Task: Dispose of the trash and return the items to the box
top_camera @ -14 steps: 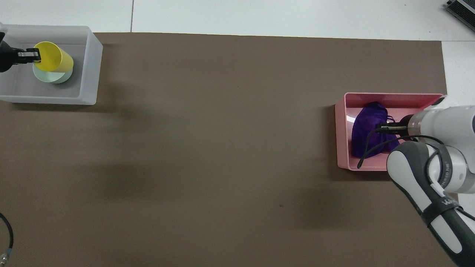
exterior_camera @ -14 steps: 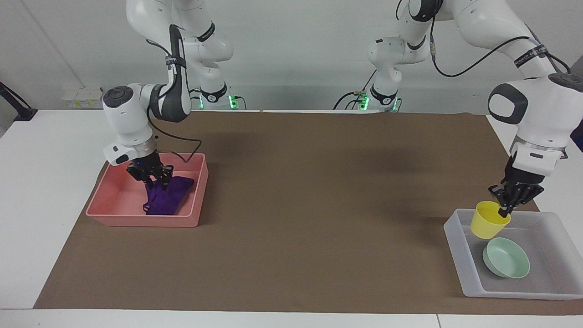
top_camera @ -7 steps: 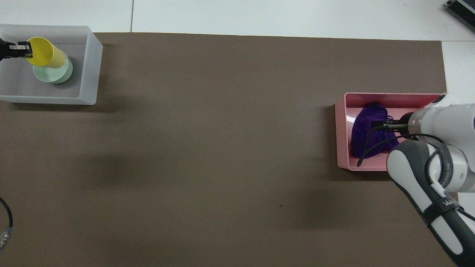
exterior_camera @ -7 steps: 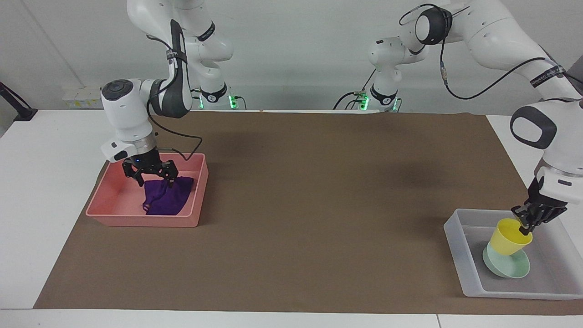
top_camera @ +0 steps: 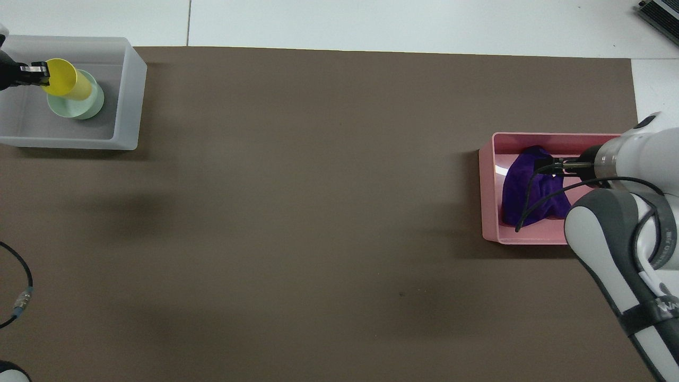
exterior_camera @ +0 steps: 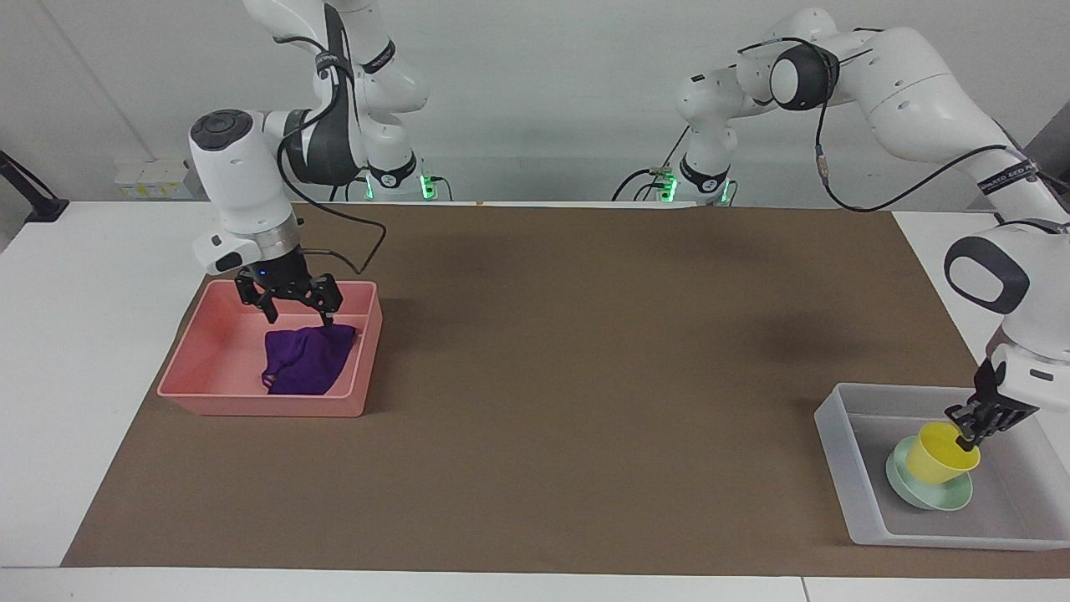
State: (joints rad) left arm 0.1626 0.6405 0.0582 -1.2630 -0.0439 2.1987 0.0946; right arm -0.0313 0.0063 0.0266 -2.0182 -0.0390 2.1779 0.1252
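Note:
The purple cloth (exterior_camera: 305,368) lies loose in the pink bin (exterior_camera: 259,405) at the right arm's end; it also shows in the overhead view (top_camera: 530,193). My right gripper (exterior_camera: 298,316) hangs open just above the cloth, holding nothing. My left gripper (exterior_camera: 970,435) is shut on the rim of the yellow cup (exterior_camera: 934,458), which sits slightly tilted in the mint-green bowl (exterior_camera: 913,495). The bowl rests on the floor of the translucent tray (exterior_camera: 836,443) at the left arm's end. In the overhead view the cup (top_camera: 66,87) covers part of the bowl (top_camera: 87,109).
A brown mat (exterior_camera: 585,376) covers the table between the bin and the tray. A black cable (top_camera: 16,302) fixed to the left arm hangs in the air above the mat's edge. The tray's wall (top_camera: 130,90) stands close to the table's edge farthest from the robots.
My right gripper opened, let go of the cloth and rose; the cloth settled in the pink bin. My left gripper lowered the yellow cup into the bowl.

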